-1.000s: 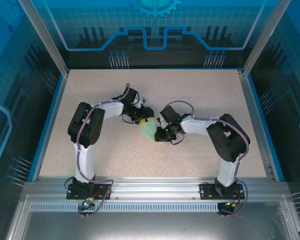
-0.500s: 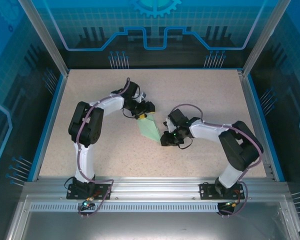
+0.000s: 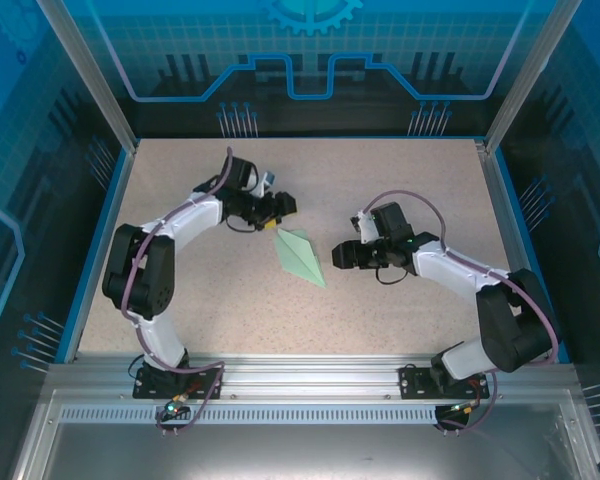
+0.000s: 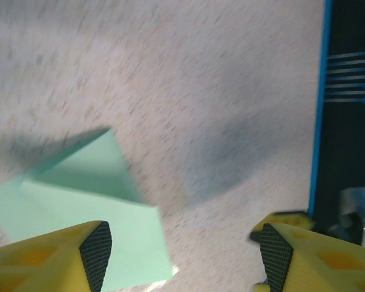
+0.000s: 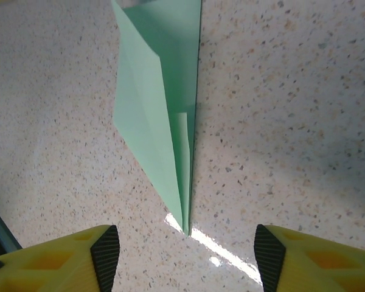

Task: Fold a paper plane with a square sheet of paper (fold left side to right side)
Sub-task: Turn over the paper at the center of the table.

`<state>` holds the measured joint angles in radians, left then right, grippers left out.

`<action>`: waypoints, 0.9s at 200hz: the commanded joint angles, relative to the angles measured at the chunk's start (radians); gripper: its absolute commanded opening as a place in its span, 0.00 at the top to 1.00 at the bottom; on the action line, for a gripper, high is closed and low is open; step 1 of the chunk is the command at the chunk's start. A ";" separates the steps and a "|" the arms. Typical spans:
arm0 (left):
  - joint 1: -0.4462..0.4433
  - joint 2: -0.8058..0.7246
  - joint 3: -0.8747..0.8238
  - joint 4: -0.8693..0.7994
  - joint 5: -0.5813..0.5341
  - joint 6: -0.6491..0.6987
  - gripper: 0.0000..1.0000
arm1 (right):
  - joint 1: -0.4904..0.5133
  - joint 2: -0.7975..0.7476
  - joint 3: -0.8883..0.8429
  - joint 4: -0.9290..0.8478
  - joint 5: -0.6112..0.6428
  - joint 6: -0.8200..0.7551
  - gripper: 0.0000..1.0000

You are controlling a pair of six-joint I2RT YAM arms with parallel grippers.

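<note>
Both arms have just let go and backed off. A second ago both grippers were crowded onto the paper mid-table. Now the left gripper (image 3: 280,207) sits further back and to the left, and the right gripper (image 3: 342,255) has pulled off to the right. The right jaws were nearly shut a second ago and now stand wide, with nothing between them. The left jaws are also apart and empty.

The plane (image 3: 300,256) lies on the table (image 3: 410,180) with its folded flap standing up, between the two grippers, touching neither. It's already a narrow kite with a sharp tip and a centre crease. We read this as the left-to-right fold being done and released, with the task still going on. Nothing is holding the crease down, so it may spring up a bit more.

Plane relative to the jaws:
- Right wrist view: the sharp tip points straight back at the gap between the fingers. It stops just ahead of them with clear table in between, and the body runs away from the gripper.
- Left wrist view: this is motion-blurred, so it's less certain. The wide end lies ahead and off towards one finger, and the near corner seems to pass under that fingertip line. We can't tell the clearance there, but from the top view they look apart.
</note>
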<state>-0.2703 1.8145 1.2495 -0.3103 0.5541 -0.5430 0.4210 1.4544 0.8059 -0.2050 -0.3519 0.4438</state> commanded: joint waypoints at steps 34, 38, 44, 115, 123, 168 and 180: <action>-0.018 0.076 -0.131 0.190 0.062 -0.108 0.36 | -0.032 -0.012 -0.033 0.084 -0.067 0.010 0.34; -0.020 0.083 -0.132 0.200 0.066 -0.112 0.37 | -0.031 -0.012 -0.034 0.085 -0.067 0.012 0.34; -0.021 0.092 -0.130 0.210 0.073 -0.117 0.38 | -0.031 -0.010 -0.038 0.087 -0.066 0.013 0.34; -0.050 0.178 -0.077 0.219 0.072 -0.126 0.42 | -0.040 -0.023 -0.056 0.082 -0.059 0.024 0.34; -0.054 0.184 -0.069 0.219 0.074 -0.126 0.43 | -0.042 -0.026 -0.059 0.084 -0.061 0.026 0.34; -0.069 0.197 -0.049 0.248 0.086 -0.136 0.56 | -0.086 -0.046 -0.104 0.159 -0.127 0.072 0.33; -0.070 0.194 -0.047 0.252 0.087 -0.138 0.60 | -0.098 -0.050 -0.114 0.177 -0.146 0.081 0.33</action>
<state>-0.3344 1.9968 1.1767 -0.0811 0.6098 -0.6716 0.3592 1.4322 0.7204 -0.0887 -0.4347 0.4923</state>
